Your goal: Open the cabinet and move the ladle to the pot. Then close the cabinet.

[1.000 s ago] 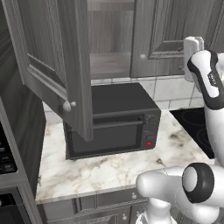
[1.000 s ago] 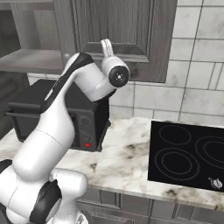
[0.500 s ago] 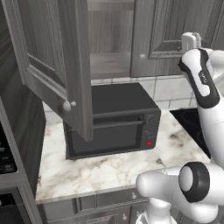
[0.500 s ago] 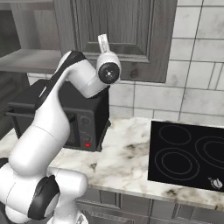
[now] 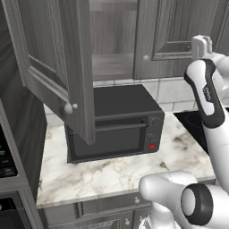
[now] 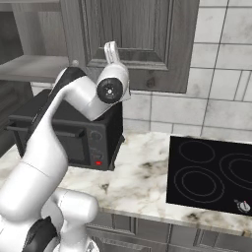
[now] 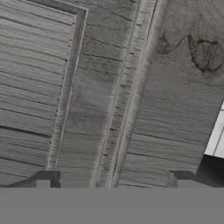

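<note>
Cabinet (image 5: 179, 40) right door fills my hand camera; gripper (image 7: 113, 177) jaws stand wide apart, holding nothing, close before its panel.

Your arm rises from the base, bends at a high elbow and points its wrist up toward twelve o'clock. In the hand view your gripper (image 7: 113, 179) has its jaws spread wide, the two fingertips (image 7: 43, 178) well apart with nothing between them.
</note>
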Controlling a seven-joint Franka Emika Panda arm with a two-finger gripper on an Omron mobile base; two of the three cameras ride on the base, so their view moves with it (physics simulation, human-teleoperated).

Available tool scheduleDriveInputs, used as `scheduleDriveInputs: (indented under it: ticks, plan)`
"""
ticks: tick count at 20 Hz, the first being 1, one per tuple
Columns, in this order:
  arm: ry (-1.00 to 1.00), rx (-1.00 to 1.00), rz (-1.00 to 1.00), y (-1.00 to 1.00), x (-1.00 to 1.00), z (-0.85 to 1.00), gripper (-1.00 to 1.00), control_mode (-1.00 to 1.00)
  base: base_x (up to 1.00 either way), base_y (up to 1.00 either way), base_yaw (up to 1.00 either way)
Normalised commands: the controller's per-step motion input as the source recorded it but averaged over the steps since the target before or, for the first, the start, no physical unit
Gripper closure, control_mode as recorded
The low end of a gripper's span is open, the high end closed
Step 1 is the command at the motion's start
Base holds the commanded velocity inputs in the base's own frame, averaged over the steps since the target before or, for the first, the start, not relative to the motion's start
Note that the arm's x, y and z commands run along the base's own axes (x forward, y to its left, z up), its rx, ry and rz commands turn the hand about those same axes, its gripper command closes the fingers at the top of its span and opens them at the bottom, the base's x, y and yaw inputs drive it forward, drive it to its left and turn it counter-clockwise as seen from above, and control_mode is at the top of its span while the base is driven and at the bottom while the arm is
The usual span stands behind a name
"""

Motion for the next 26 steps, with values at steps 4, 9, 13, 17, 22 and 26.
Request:
scheduleDriveInputs:
  ticks: [4,9,13,17,22,26]
  plan:
    - [0.0,0.0,-0.04,0.0,-0.9,0.34,-1.0,-1.0,0.0,0.0,0.0]
    - [0.09,-0.01,-0.05,0.02,-1.0,0.35,-1.0,-1.0,0.0,0.0,0.0]
    - [0.18,-0.06,-0.03,0.22,-0.99,0.14,-1.0,-1.0,0.0,0.0,0.0]
    - [0.11,-0.07,0.0,0.5,-0.85,0.0,-1.0,-1.0,0.0,0.0,0.0]
    - [0.04,-0.06,0.0,0.53,-0.81,0.0,-1.0,-1.0,0.0,0.0,0.0]
    - [0.04,-0.07,0.0,0.61,-0.52,0.0,-1.0,-1.0,0.0,0.0,0.0]
